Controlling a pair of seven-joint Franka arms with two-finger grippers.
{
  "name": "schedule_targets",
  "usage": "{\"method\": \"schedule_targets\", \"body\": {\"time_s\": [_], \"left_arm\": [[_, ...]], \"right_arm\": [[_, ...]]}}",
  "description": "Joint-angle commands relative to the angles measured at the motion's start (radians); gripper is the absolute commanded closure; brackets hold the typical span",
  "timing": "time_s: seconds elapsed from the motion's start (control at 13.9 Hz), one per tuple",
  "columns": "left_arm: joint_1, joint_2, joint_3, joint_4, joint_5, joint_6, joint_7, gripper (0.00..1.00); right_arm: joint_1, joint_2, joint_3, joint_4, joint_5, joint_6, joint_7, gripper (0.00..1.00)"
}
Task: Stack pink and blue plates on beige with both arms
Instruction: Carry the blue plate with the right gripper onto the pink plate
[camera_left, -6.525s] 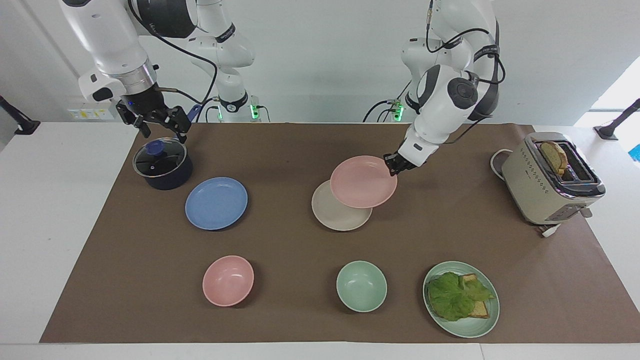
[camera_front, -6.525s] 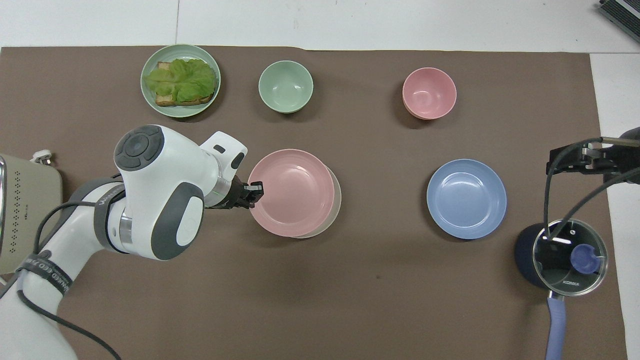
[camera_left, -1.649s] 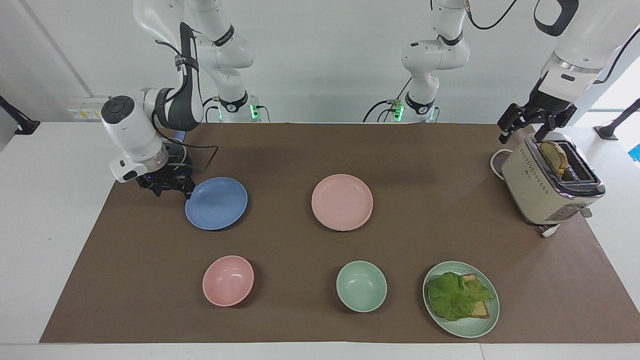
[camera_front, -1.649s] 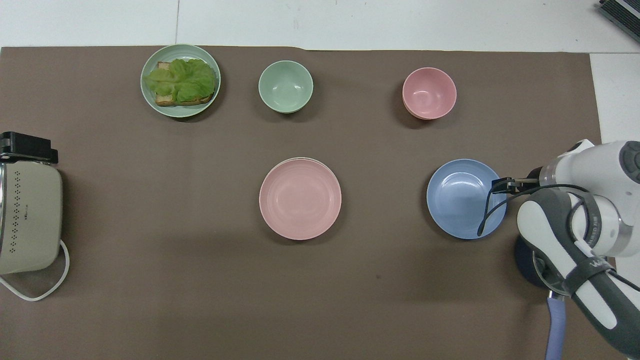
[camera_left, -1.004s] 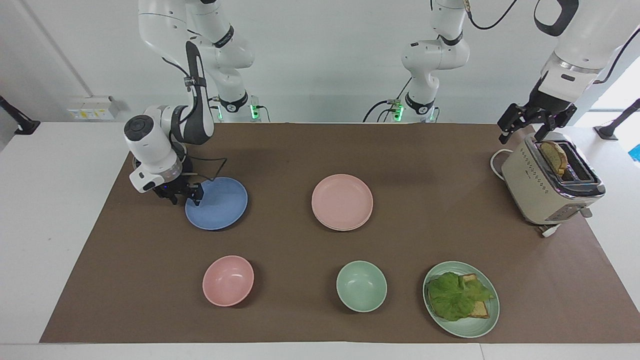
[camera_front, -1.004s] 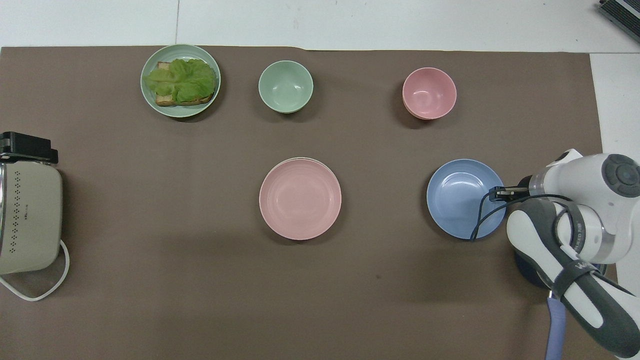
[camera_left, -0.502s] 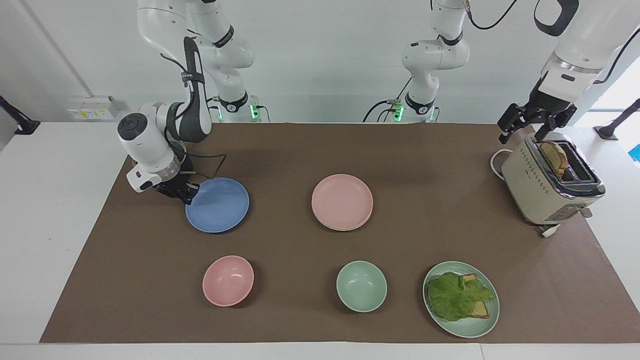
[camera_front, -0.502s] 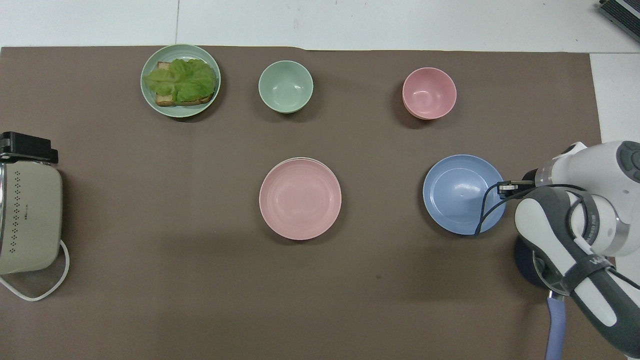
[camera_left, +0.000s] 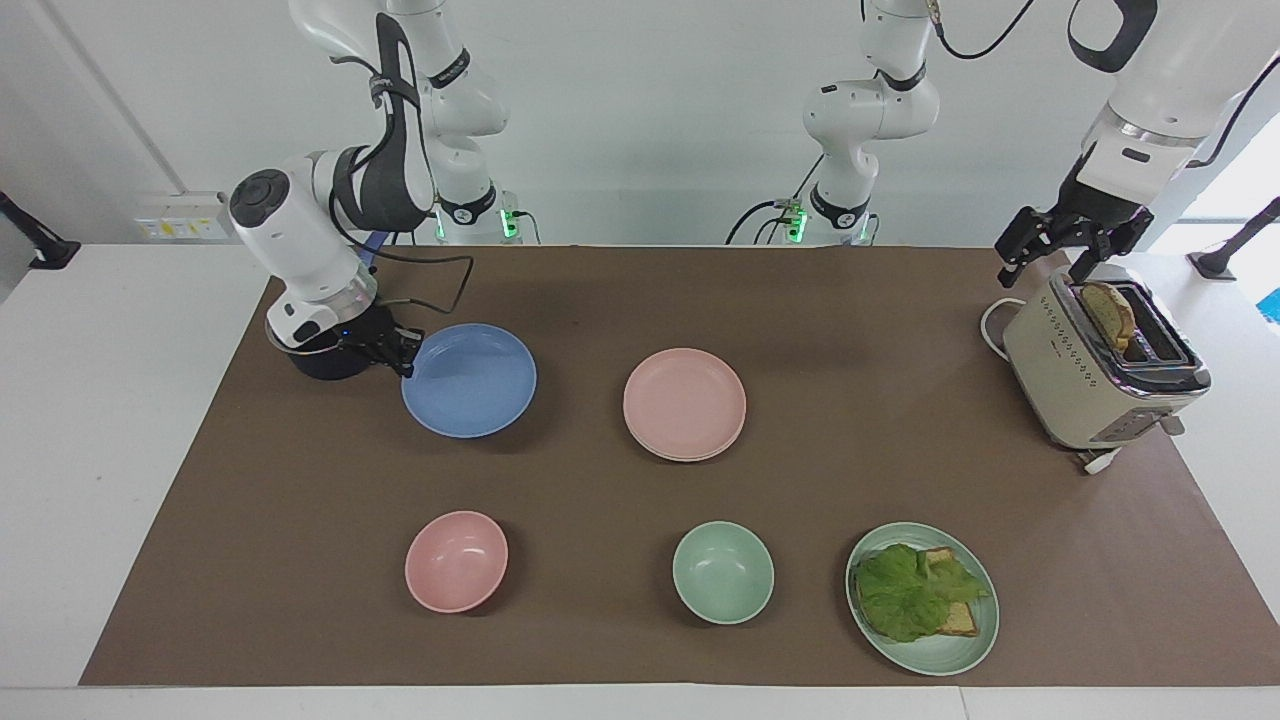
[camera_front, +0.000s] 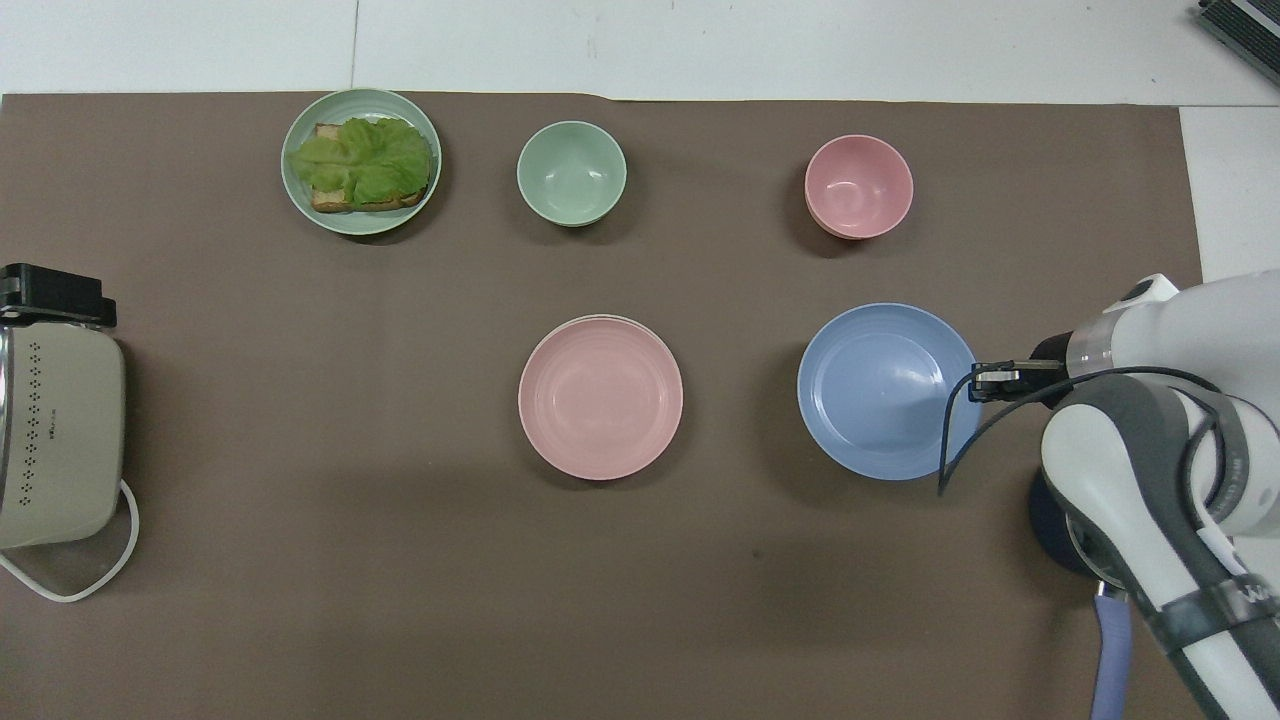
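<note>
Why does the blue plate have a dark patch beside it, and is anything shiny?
Facing view: the blue plate, held by the right claw, casts a soft shadow on the brown mat. Overhead view: faint glare on that plate's middle.

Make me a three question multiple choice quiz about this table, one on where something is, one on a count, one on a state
1. The pink plate lies:
A. on the beige plate
B. in the toaster
C. on the blue plate

2. How many bowls stand on the mat?
A. one
B. two
C. four

3. The right pincer is:
A. open over the pot
B. shut on the blue plate's rim
C. holding bread

Answers: 1 A, a beige edge shows under it. 2 B, a pink bowl and a green bowl. 3 B, it holds the raised plate by the rim.
</note>
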Motion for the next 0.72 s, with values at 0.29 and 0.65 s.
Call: {"method": "schedule_targets", "body": {"time_s": [0.29,0.65], "left_arm": [[0.002,-0.006,0.001,-0.002,0.012,-0.016,0.007,0.00],[0.002,-0.007,0.001,-0.002,0.012,-0.016,0.007,0.00]], "right_arm": [[0.231,0.013,0.001,0.025,0.047,0.072,0.322,1.00],[0.330,0.123,-0.001,0.138,0.143,0.080,0.459,1.00]]}}
